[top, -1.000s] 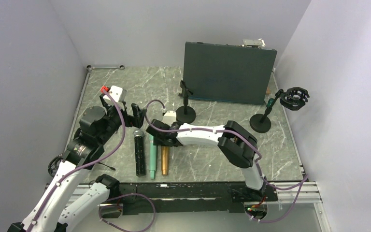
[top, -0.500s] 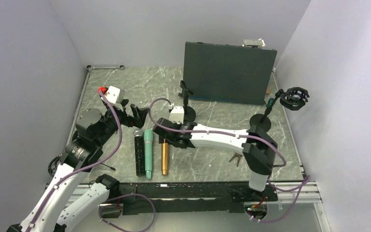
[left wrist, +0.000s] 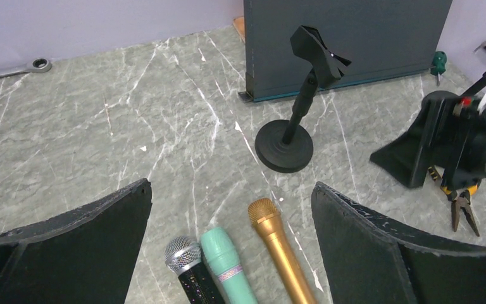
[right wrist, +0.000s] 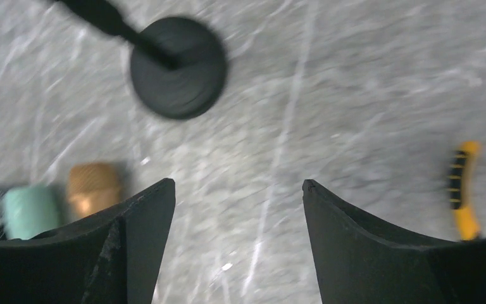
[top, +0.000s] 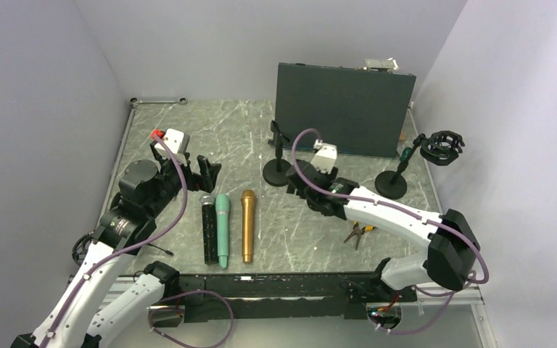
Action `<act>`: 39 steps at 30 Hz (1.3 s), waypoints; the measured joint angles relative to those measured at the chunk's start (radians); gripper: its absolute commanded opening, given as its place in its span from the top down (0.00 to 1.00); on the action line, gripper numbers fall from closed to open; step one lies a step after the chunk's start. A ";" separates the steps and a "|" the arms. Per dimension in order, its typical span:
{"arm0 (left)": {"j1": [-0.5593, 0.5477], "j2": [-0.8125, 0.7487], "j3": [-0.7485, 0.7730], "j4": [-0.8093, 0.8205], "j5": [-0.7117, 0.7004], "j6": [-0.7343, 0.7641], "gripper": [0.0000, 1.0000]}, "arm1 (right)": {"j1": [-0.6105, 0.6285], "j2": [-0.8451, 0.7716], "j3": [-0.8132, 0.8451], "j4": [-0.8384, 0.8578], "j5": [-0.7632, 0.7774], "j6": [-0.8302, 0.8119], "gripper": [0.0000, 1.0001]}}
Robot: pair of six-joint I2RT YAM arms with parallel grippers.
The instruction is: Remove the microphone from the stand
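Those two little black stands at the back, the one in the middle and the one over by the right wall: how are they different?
The middle stand ends in a slim clip, while the right stand carries a round, cage-like ring. The right stand has a green screwdriver handle behind it; both stands are black all over. Both sit on round black bases, and both hold nothing.
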 measured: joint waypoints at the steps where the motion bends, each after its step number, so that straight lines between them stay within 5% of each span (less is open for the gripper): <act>1: 0.000 0.000 0.000 -0.002 0.000 0.000 0.01 | -0.035 -0.005 -0.001 -0.024 0.016 0.000 0.25; 11: 0.000 0.001 0.000 -0.004 0.000 0.000 0.01 | -0.360 -0.217 0.011 -0.156 0.105 -0.126 0.26; 21: 0.000 0.001 0.000 -0.005 0.003 0.000 0.01 | -0.692 -0.142 0.336 -0.191 0.082 -0.449 0.25; 39: 0.000 0.000 0.000 -0.004 0.044 -0.001 0.01 | -0.784 0.087 0.541 -0.237 0.144 -0.713 0.25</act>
